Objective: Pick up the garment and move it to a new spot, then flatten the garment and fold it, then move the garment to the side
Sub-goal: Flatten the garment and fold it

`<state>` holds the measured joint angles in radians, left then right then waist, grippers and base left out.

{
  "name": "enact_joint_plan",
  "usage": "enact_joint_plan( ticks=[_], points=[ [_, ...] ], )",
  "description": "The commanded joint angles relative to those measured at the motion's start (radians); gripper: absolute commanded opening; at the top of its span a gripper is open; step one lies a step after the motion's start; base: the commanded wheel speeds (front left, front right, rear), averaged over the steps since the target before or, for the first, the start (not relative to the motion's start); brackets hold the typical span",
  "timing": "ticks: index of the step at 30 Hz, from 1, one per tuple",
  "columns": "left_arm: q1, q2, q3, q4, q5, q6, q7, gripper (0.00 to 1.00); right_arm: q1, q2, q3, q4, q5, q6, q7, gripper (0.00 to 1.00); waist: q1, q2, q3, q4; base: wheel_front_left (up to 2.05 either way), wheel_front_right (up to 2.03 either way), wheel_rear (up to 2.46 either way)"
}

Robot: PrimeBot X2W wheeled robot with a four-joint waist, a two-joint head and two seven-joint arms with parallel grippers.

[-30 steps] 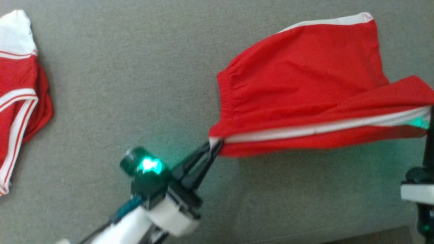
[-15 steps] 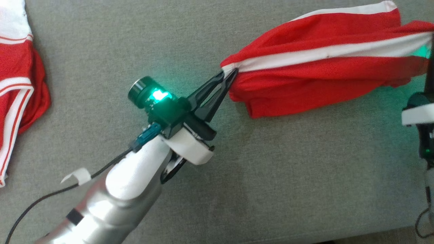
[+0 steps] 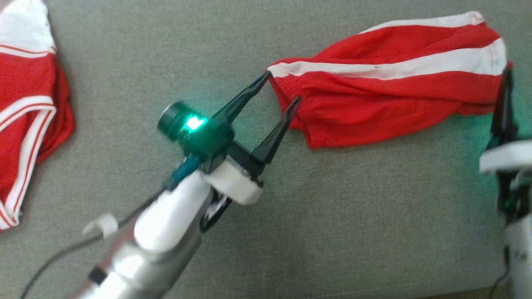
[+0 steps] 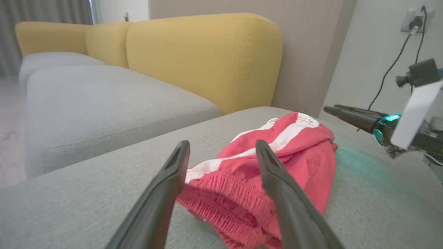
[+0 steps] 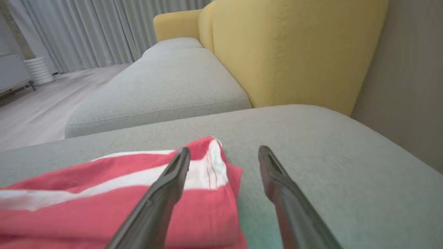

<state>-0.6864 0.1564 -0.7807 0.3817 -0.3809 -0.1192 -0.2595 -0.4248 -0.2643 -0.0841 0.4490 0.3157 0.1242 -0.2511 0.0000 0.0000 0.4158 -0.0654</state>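
Left gripper (image 3: 281,88) and right gripper (image 5: 224,149), jaws of each wide apart, pale left forearm (image 3: 166,220) at a slant

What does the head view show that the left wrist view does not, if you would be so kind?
Head view adds: a second red and white garment at the far left of the grey seat, and the left arm's pale forearm with its green light.
Left wrist view adds: the yellow backrest and a wall socket with a plugged-in cable.
Both: the red shorts lying on the seat, the left pincer open at their waistband end, and the right pincer at the other end.
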Motion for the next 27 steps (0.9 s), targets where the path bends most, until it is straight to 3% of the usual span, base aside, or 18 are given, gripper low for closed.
enact_joint_plan(
  ticks=[1, 4, 10, 16, 20, 21, 22, 23, 27],
  points=[
    [0.044, 0.007, 0.058, -0.049, 0.025, 0.029, -0.002, 1.00, 0.066, 0.017, -0.007, -0.025, 0.008, 0.007, -0.010, 1.00, 0.0000, 0.0000, -0.027, 0.005, 0.00, 0.00, 0.00],
    [0.133, -0.002, 0.123, -0.113, 0.081, 0.096, -0.002, 1.00, 0.099, 0.046, -0.050, -0.007, 0.031, 0.007, -0.010, 1.00, 0.0000, 0.0000, -0.054, 0.018, 0.00, 0.00, 0.00],
    [0.307, -0.043, 0.257, -0.284, 0.165, 0.192, -0.002, 1.00, 0.051, 0.024, -0.113, 0.101, 0.067, 0.007, 0.014, 1.00, 0.0000, 0.0000, -0.082, 0.084, 0.00, 0.00, 0.00],
    [0.427, -0.081, 0.337, -0.412, 0.203, 0.208, -0.002, 1.00, -0.022, -0.036, -0.157, 0.245, 0.076, 0.007, 0.106, 1.00, 0.0000, 0.0000, -0.093, 0.154, 0.00, 0.00, 0.00],
    [0.465, -0.096, 0.350, -0.444, 0.217, 0.195, -0.002, 1.00, -0.041, -0.055, -0.106, 0.361, 0.070, 0.007, 0.273, 1.00, 0.0000, 0.0000, -0.101, 0.191, 0.00, 0.00, 0.00],
    [0.470, -0.098, 0.352, -0.447, 0.219, 0.192, -0.002, 1.00, -0.044, -0.054, -0.085, 0.371, 0.089, 0.007, 0.308, 0.84, 0.0000, 0.0000, -0.103, 0.197, 0.00, 0.00, 0.00],
    [0.475, -0.100, 0.356, -0.449, 0.220, 0.190, -0.002, 1.00, -0.045, -0.058, -0.070, 0.372, 0.109, 0.007, 0.329, 0.31, 0.0000, 0.0000, -0.105, 0.201, 0.00, 0.00, 0.00],
    [0.478, -0.101, 0.361, -0.452, 0.222, 0.190, -0.002, 1.00, -0.044, -0.068, -0.058, 0.366, 0.123, 0.007, 0.333, 0.00, 0.0000, 0.0000, -0.107, 0.202, 0.00, 0.00, 0.00],
    [0.491, -0.104, 0.385, -0.462, 0.228, 0.191, -0.002, 1.00, -0.024, -0.120, -0.040, 0.335, 0.126, 0.007, 0.279, 0.00, 0.0000, 0.0000, -0.119, 0.191, 0.00, 0.00, 0.00]
  ],
)
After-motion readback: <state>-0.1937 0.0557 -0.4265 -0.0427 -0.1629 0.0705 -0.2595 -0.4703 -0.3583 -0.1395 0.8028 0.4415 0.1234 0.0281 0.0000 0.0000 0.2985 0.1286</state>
